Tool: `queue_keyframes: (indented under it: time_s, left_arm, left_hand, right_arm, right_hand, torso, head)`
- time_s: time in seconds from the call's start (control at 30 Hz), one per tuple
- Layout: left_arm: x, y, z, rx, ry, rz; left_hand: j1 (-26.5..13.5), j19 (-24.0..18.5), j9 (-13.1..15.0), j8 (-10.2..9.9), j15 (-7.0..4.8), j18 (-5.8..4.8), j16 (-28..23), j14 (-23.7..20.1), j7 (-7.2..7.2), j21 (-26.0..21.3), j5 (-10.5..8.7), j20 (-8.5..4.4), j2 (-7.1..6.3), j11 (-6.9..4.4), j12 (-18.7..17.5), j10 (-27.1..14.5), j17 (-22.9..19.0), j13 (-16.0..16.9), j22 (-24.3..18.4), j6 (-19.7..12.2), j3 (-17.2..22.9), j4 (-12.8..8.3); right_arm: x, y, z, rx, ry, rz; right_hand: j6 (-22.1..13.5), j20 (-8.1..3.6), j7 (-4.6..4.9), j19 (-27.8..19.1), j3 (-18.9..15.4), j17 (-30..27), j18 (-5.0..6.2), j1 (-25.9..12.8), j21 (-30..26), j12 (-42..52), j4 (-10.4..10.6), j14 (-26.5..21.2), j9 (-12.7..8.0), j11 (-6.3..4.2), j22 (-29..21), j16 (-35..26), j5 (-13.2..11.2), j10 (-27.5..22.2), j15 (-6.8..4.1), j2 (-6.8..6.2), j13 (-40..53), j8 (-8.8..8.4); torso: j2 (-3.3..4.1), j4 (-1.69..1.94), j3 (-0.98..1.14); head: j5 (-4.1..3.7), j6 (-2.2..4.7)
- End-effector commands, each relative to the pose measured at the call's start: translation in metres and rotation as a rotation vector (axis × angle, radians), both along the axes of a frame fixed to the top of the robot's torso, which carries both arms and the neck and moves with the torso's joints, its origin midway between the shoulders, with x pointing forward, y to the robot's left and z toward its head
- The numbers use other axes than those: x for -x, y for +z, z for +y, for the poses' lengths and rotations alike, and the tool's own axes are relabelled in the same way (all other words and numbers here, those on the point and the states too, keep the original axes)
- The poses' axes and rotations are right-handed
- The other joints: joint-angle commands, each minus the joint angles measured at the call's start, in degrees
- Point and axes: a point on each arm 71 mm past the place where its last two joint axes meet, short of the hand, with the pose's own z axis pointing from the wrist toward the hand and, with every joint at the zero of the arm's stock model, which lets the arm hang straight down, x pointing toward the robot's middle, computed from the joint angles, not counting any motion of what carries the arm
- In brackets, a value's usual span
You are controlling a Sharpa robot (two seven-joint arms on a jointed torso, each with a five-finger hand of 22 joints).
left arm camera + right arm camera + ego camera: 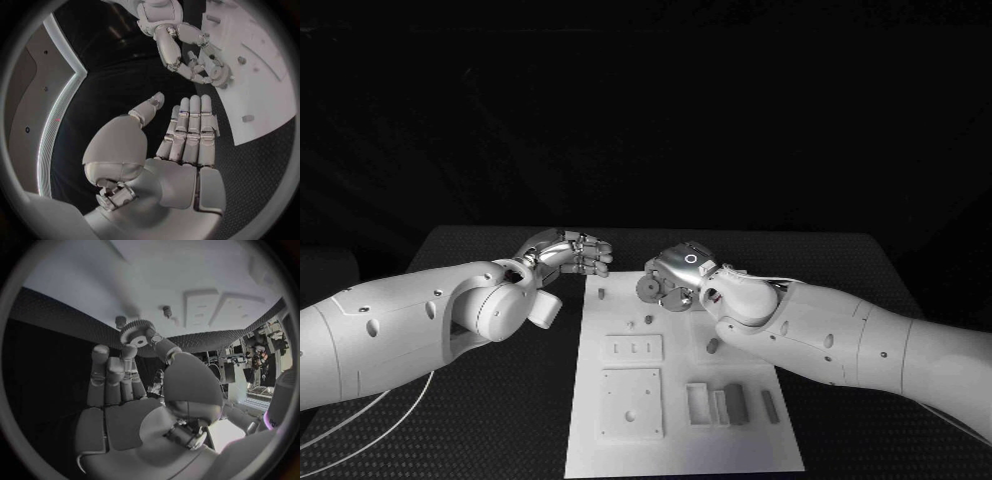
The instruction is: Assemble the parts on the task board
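The right hand (678,278) pinches a toothed gear (137,333) above the task board's (678,440) upper end, near two pegs (167,311). The left hand (567,254) hovers empty, fingers straight, over the desk (473,420) at centre left.

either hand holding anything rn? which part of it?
Right hand pinches a gear between thumb and fingertips, by its toothed rim, above the task board. Left hand holds nothing, fingers extended.

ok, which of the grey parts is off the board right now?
The gear, pinched in the right robot hand above the task board. The two grey blocks lie flat at the board's near end.
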Motion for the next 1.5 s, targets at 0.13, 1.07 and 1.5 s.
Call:
queue_keyframes:
  time_s: [0.13,1.07,1.5]
  left_arm:
    - [0.000,0.002,-0.005,0.006,-0.013,-0.009]
    - [-0.001,0.002,-0.007,0.007,-0.018,-0.009]
    - [-0.001,0.002,-0.007,0.007,-0.018,-0.008]
  left_hand:
    - [-0.1,-0.5,0.0,-0.3,0.40,0.28,-0.3,-0.1,0.18,-0.3,0.20,0.01,0.04,0.18,-0.4,0.3,0.1,0.1,0.1,-0.1,-0.1,0.0]
    - [-0.2,-0.5,0.0,-0.3,0.40,0.28,-0.5,0.0,0.19,-0.4,0.19,0.02,0.05,0.19,-0.5,0.3,0.2,0.1,0.1,-0.1,-0.2,0.0]
    - [-0.2,-0.5,0.0,-0.3,0.40,0.28,-0.5,0.0,0.19,-0.4,0.20,0.02,0.05,0.19,-0.6,0.3,0.3,0.2,0.1,-0.1,-0.2,0.0]
  right_arm:
    - [-0.001,-0.003,0.004,0.033,0.009,0.013]
    - [-0.004,-0.024,0.011,0.063,0.002,0.040]
    - [-0.007,-0.027,0.010,0.072,-0.011,0.069]
  right_hand:
    - [6.0,-0.14,1.05,0.3,0.2,-0.1,0.75,0.0,0.0,0.0,0.0,0.3,0.5,0.15,0.8,0.0,0.2,0.2,-0.10,-0.49,-0.1,0.06]
    - [5.8,-0.15,1.12,0.2,0.3,-0.1,0.75,0.1,0.0,-0.1,0.0,0.2,0.5,0.22,0.8,-0.1,0.2,0.1,-0.06,-0.54,-0.2,-0.11]
    - [5.0,-0.05,1.44,0.0,0.4,-0.1,0.75,0.1,-0.3,-0.2,-0.1,-0.1,0.4,0.50,0.7,-0.4,0.2,-0.4,0.15,-0.81,-0.3,-0.70]
  torso:
    - [0.00,-0.24,0.04]
    - [0.02,-0.16,0.07]
    - [0.02,-0.26,0.11]
  head:
    - [0.29,0.05]
    - [0.55,-0.34]
    - [0.72,-0.39]
